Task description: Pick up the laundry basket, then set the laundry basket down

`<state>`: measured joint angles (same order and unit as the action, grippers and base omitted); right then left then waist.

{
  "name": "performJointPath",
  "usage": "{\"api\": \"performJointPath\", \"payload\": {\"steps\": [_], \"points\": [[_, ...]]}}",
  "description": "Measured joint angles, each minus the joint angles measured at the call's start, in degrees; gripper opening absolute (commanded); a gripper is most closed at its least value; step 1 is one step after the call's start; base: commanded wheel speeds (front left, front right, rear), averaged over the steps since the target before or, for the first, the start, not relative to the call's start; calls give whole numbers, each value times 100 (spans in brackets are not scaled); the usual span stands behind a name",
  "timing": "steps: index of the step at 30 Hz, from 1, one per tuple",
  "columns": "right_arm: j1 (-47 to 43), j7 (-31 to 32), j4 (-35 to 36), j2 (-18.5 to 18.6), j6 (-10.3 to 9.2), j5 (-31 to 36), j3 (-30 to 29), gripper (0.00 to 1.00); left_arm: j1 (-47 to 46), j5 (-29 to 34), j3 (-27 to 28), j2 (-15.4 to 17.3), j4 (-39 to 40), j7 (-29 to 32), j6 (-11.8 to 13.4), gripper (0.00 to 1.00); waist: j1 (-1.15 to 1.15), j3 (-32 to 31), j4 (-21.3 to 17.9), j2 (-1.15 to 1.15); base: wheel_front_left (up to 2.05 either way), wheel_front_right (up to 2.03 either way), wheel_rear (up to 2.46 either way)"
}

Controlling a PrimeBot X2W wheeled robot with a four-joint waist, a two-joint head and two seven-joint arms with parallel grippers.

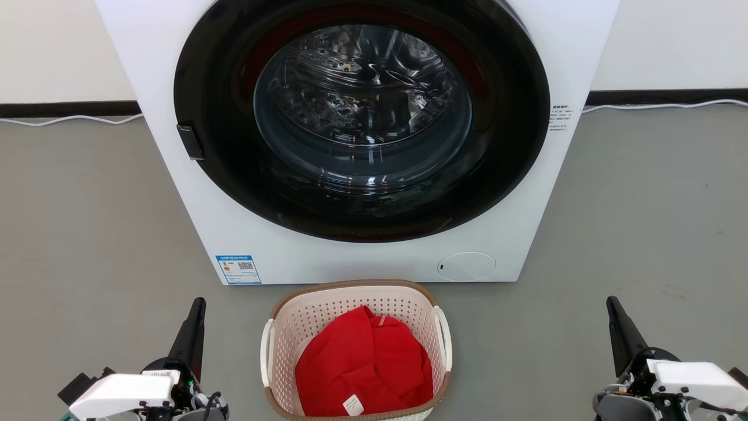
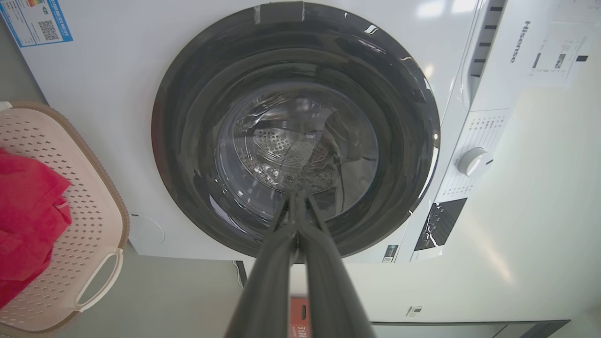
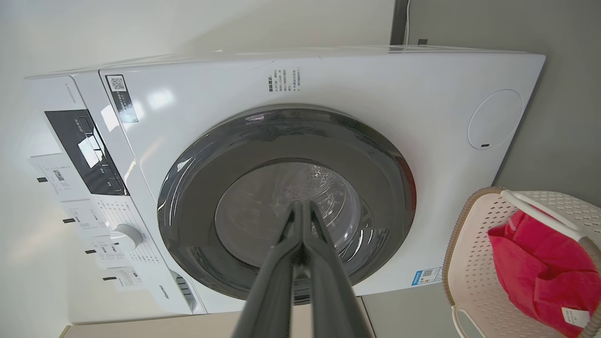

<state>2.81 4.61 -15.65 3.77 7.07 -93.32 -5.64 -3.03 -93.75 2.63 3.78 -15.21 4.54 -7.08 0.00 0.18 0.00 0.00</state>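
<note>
A small cream perforated laundry basket [image 1: 327,316] with a brown woven-look rim sits on the grey floor [image 1: 87,234], just in front of a white front-loading washing machine [image 1: 245,234] and centred before the robot. A crumpled red garment [image 1: 362,362] lies inside it. In the head view, the left gripper [image 1: 197,307] is at the lower left and the right gripper [image 1: 613,304] at the lower right. Both point forward toward the machine, and the basket lies between them. Each wrist view shows its own two dark fingers pressed together at the tips, clenched on nothing. The basket's white loop handles face outward, one [image 1: 266,351] toward the left gripper and one [image 1: 445,339] toward the right. Each arm would therefore have to reach inward, toward the middle, to meet its handle. The left gripper stands noticeably nearer its handle; the right is well apart from its own. The basket's near end is cut off by the bottom of the head view, so its long axis is hard to judge, though it seems to run from the machine back toward the robot.
</note>
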Motion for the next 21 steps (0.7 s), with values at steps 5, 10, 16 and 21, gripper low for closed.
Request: {"api": "performJointPath", "payload": {"steps": [5,10,16,21], "points": [[0,0,0,-8,0,0,-9,0,0,0,14,-2,0,5,0,0,0,0,0,0,0,0,0],[0,0,0,-25,0,0,-16,0,0,1,22,-7,0,7,0,0,0,0,0,0,0,0,0],[0,2,0,-27,0,0,-27,0,0,1,38,-11,0,36,0,0,0,0,0,0,0,0,0],[0,10,0,-32,0,0,-40,0,0,2,55,-14,0,49,0,0,0,0,0,0,0,0,0]]}}
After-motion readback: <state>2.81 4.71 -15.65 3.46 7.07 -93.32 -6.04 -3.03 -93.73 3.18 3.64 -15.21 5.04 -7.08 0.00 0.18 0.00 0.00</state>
